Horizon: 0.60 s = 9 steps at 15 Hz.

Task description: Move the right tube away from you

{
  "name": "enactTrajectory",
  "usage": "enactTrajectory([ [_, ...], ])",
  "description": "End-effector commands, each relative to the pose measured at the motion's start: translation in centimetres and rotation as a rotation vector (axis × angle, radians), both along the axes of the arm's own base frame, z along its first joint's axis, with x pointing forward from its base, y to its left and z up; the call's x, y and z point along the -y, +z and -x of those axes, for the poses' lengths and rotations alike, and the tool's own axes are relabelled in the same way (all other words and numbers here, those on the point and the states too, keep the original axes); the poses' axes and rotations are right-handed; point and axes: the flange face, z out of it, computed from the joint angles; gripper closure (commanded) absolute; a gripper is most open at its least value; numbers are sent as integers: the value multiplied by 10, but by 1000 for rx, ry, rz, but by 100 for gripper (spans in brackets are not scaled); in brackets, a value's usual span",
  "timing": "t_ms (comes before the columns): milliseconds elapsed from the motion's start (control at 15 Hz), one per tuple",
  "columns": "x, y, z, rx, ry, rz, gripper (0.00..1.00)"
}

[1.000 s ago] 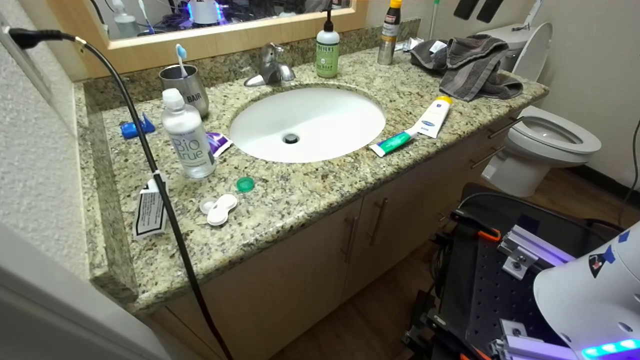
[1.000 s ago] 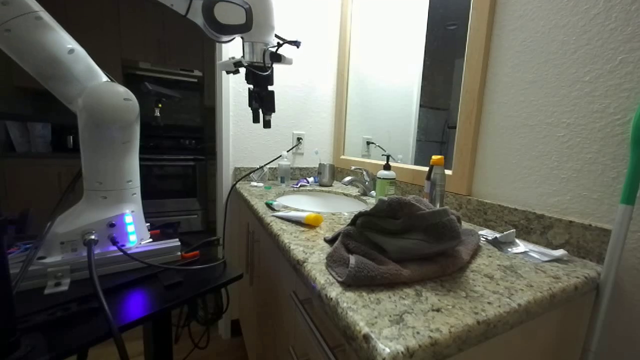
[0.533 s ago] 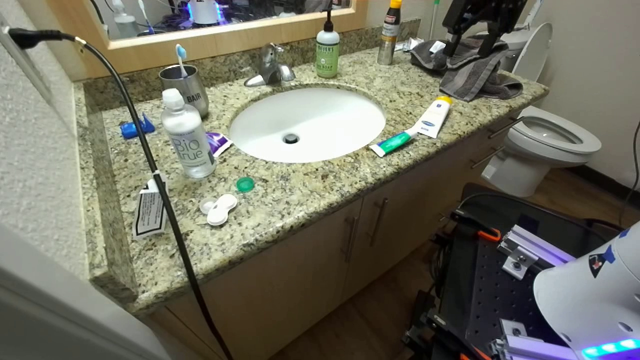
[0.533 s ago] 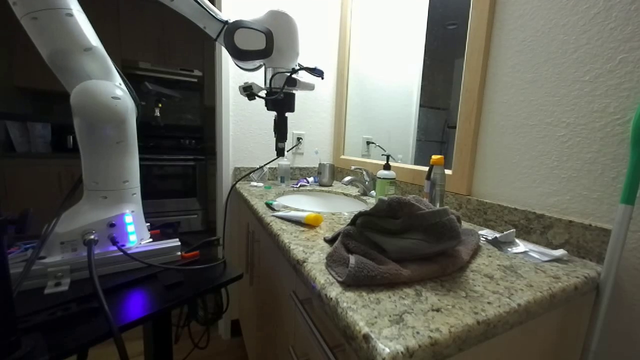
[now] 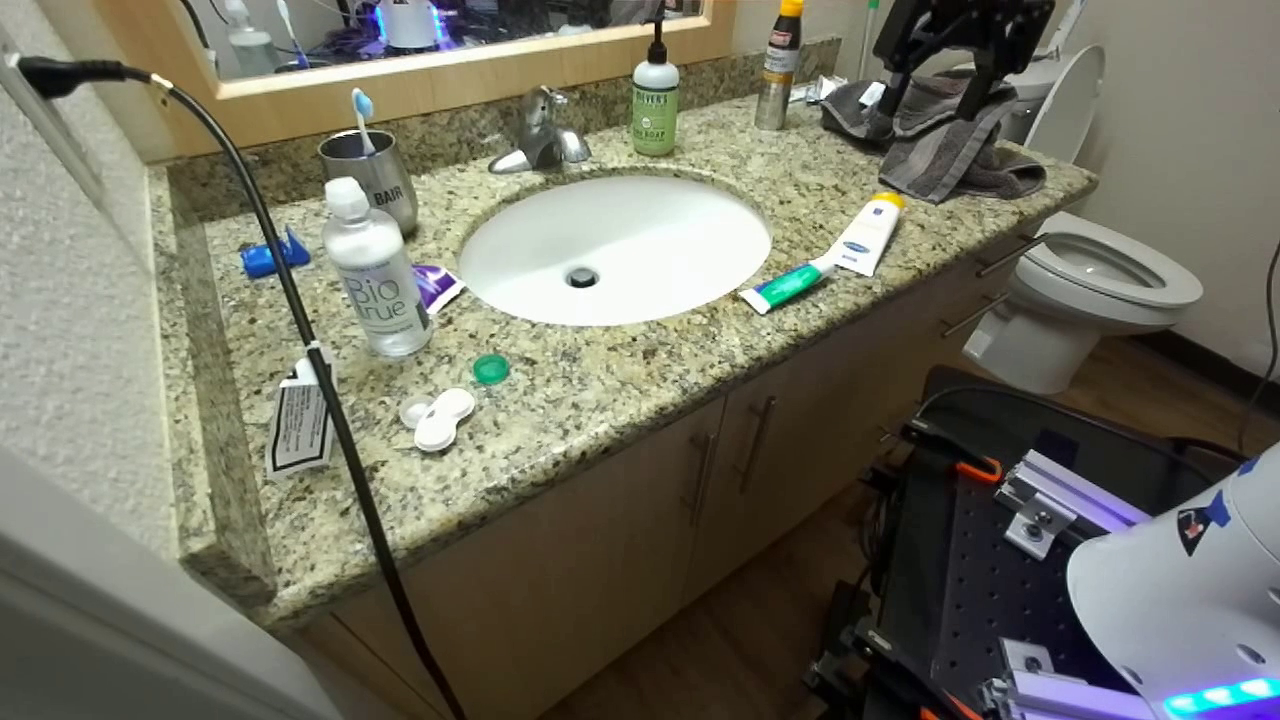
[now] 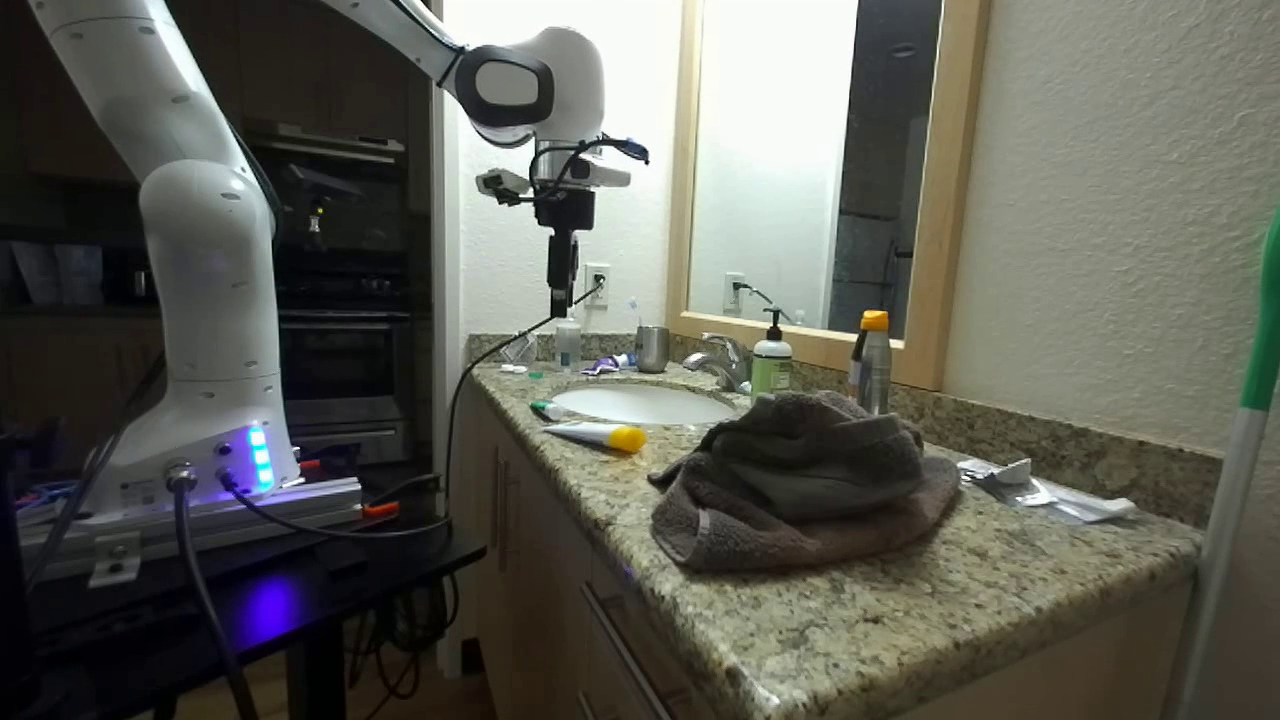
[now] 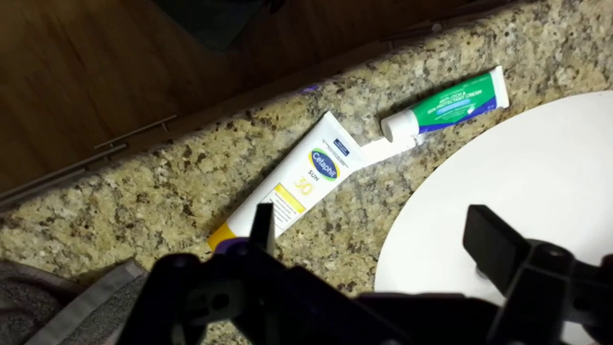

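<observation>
We have the pincer (image 7: 377, 234) spread wide above the counter (image 7: 143, 191). In the wrist view we see the white tube (image 7: 292, 187) lying there at ten o'clock from the pincer's middle, the green tube (image 7: 449, 105) at one o'clock.

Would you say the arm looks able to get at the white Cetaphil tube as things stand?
Most likely yes: the white Cetaphil tube lies on the counter with nothing visible on top, and the tool hangs open above. It would probably need to shift sideways and descend; the gray towel lies apart.
</observation>
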Motion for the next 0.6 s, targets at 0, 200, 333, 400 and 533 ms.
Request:
enactTrajectory([
  [0,23,-17,0,-46,-191,-32,0],
  [200,34,-30,6,-85,-317,-62,0],
  [333,24,-25,7,-68,-257,-45,0],
  [400,24,-25,6,-68,-256,-45,0],
  [533,22,-23,5,-63,-252,-42,0],
])
